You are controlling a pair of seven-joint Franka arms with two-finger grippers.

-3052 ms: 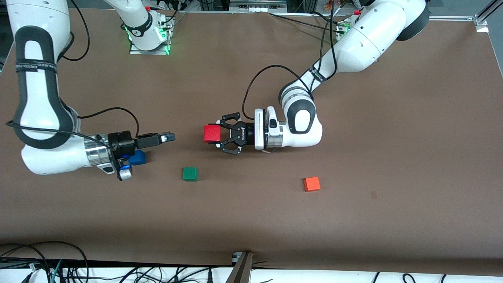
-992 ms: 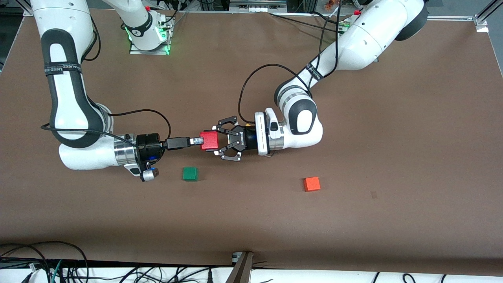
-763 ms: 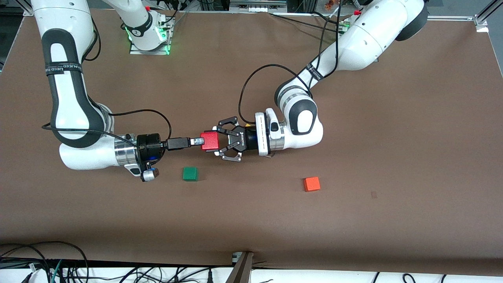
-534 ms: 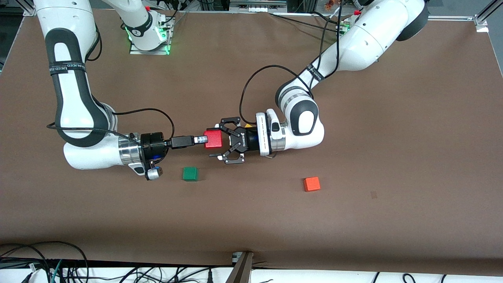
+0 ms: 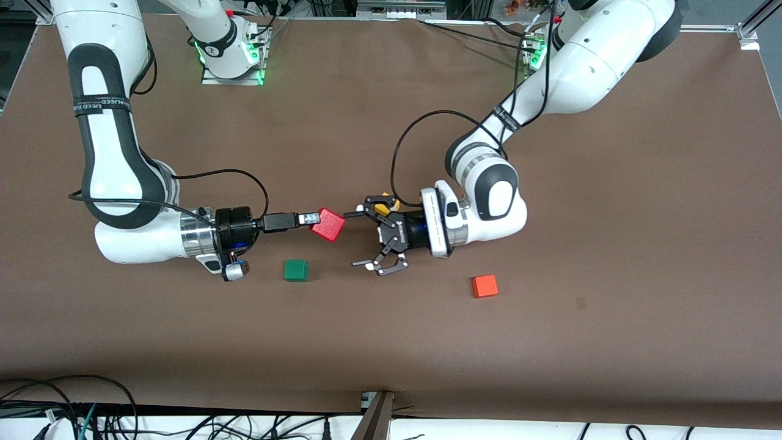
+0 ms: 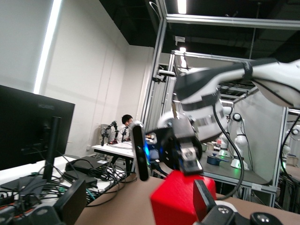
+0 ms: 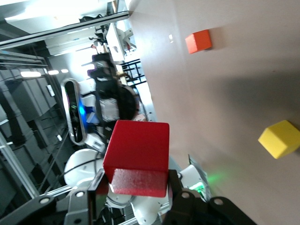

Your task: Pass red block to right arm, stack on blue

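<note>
The red block [image 5: 328, 224] hangs tilted above the table, gripped by my right gripper [image 5: 314, 218], which is shut on it. In the right wrist view the block [image 7: 138, 150] sits between the fingers [image 7: 96, 187]. My left gripper [image 5: 366, 239] is open and empty, a short way off the block toward the left arm's end. In the left wrist view the block [image 6: 180, 201] shows close in front, next to one of my fingers [image 6: 204, 199]. The blue cube is hidden, likely under the right wrist.
A green cube [image 5: 296, 270] lies nearer the front camera than the red block. An orange-red cube [image 5: 485, 286] lies toward the left arm's end. A yellow cube [image 5: 383, 206] lies on the table under the left gripper.
My left gripper has opened, let go of the red block and drawn back toward the left arm's end. The right gripper has taken the block, which is now tilted.
</note>
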